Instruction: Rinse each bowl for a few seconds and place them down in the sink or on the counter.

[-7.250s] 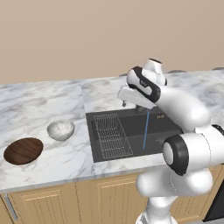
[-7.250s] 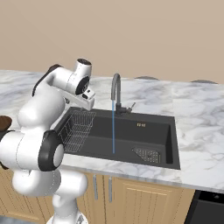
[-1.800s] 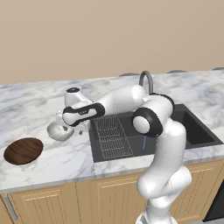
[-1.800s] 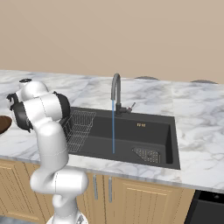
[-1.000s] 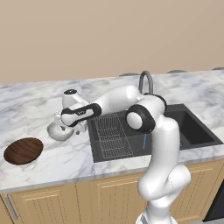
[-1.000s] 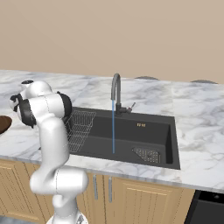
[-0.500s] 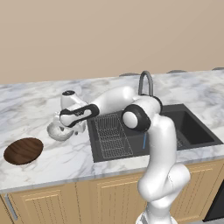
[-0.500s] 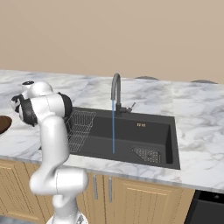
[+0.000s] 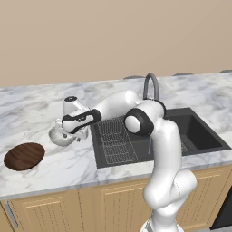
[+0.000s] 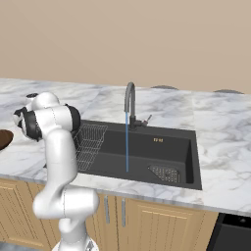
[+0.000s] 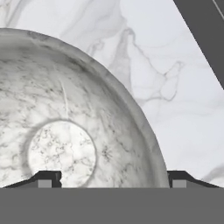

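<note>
The white-grey speckled bowl (image 9: pixel 57 138) stands upright on the marble counter (image 9: pixel 31 108), left of the sink (image 9: pixel 199 133). My gripper (image 9: pixel 68 135) is down on its right side. In the hand view the bowl (image 11: pixel 61 131) is very close and my gripper (image 11: pixel 113 179) is open, straddling its wall. One fingertip (image 11: pixel 48 178) is inside the bowl and the other stands just outside the rim. The dark brown wood-grain bowl (image 9: pixel 23 155) lies further left near the counter's front edge. Its edge (image 10: pixel 4 138) shows in the right base view.
A thin water stream (image 10: pixel 127 142) runs from the arched faucet (image 10: pixel 130 103) into the black sink (image 10: pixel 162 147). A wire rack (image 9: pixel 115 140) fills the basin's left part. Bare marble spreads behind the bowls and right of the sink (image 10: pixel 220 127).
My hand has shifted slightly left and lower onto the speckled bowl. Both bowls stay where they were, and the water keeps running.
</note>
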